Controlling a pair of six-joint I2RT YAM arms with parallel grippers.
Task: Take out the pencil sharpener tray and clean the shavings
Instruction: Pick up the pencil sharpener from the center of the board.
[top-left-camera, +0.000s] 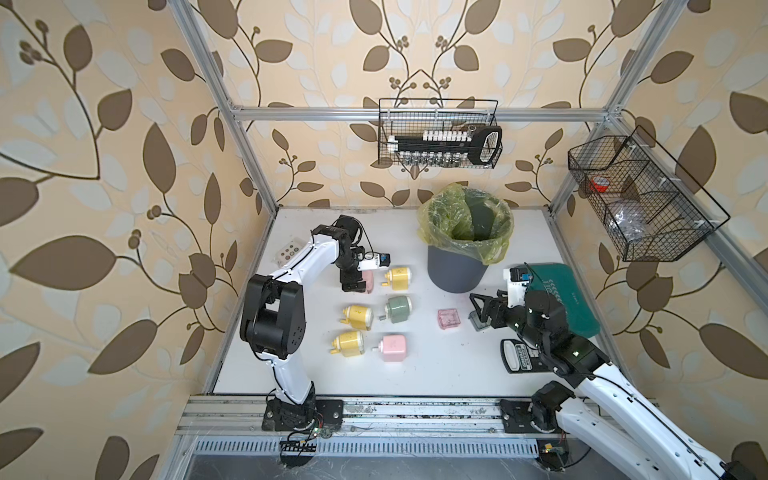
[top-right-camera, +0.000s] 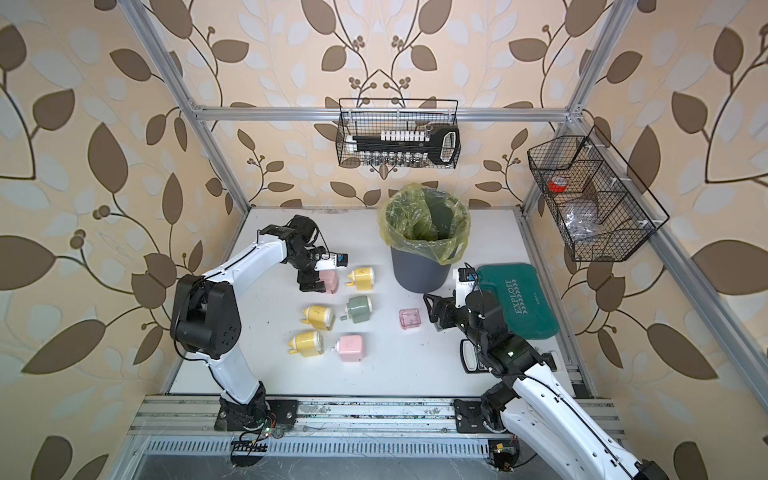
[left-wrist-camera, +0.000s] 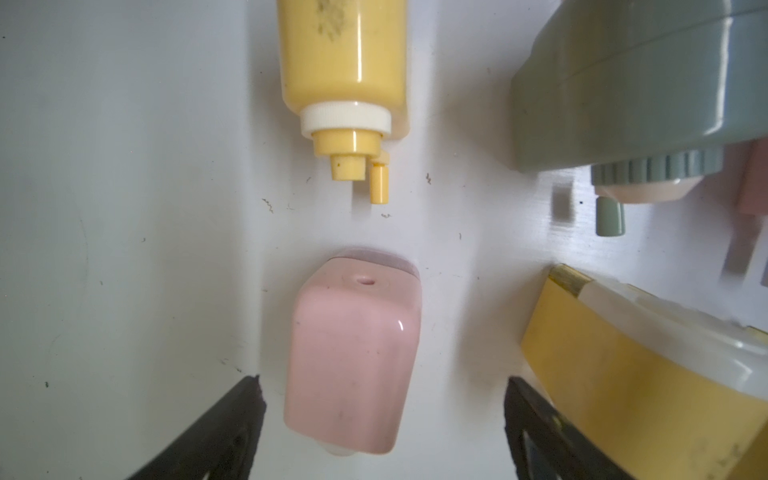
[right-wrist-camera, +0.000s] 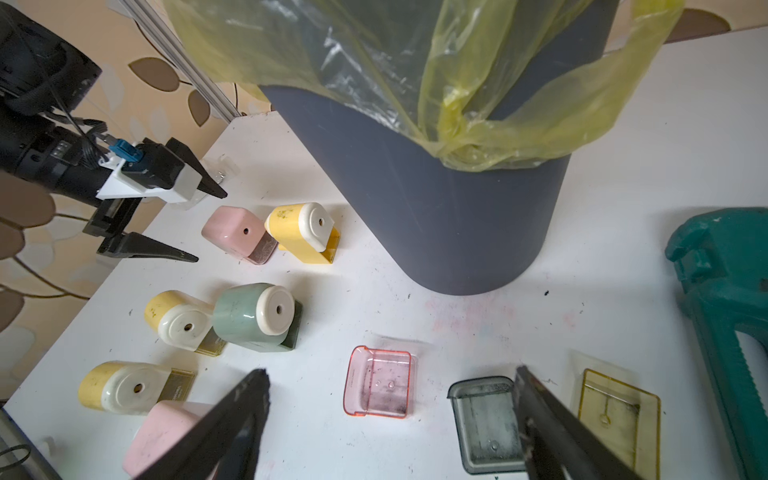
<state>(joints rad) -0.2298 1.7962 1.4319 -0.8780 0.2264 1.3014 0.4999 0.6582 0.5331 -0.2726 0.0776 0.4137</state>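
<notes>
My left gripper (top-left-camera: 353, 285) (left-wrist-camera: 382, 380) hangs open over a pink pencil sharpener (top-left-camera: 368, 281) (left-wrist-camera: 357, 365) at the back left. Its fingers straddle the sharpener with a gap on each side. A clear pink sharpener tray (top-left-camera: 449, 319) (right-wrist-camera: 379, 382) lies by itself on the white table (top-left-camera: 415, 365), smeared with dark dust. My right gripper (top-left-camera: 478, 311) (right-wrist-camera: 392, 372) stands open just above the table, with one finger over a grey tray (right-wrist-camera: 482, 424). A yellow tray (right-wrist-camera: 619, 411) lies beside the grey one. The shavings are out of view.
Several more sharpeners, yellow (top-left-camera: 398, 277), green (top-left-camera: 398, 309) and pink (top-left-camera: 392, 347), lie in rows. A grey bin with a yellow bag (top-left-camera: 457, 266) stands at the back. A green case (top-left-camera: 569, 303) and a black tool (top-left-camera: 519, 357) lie under the right arm.
</notes>
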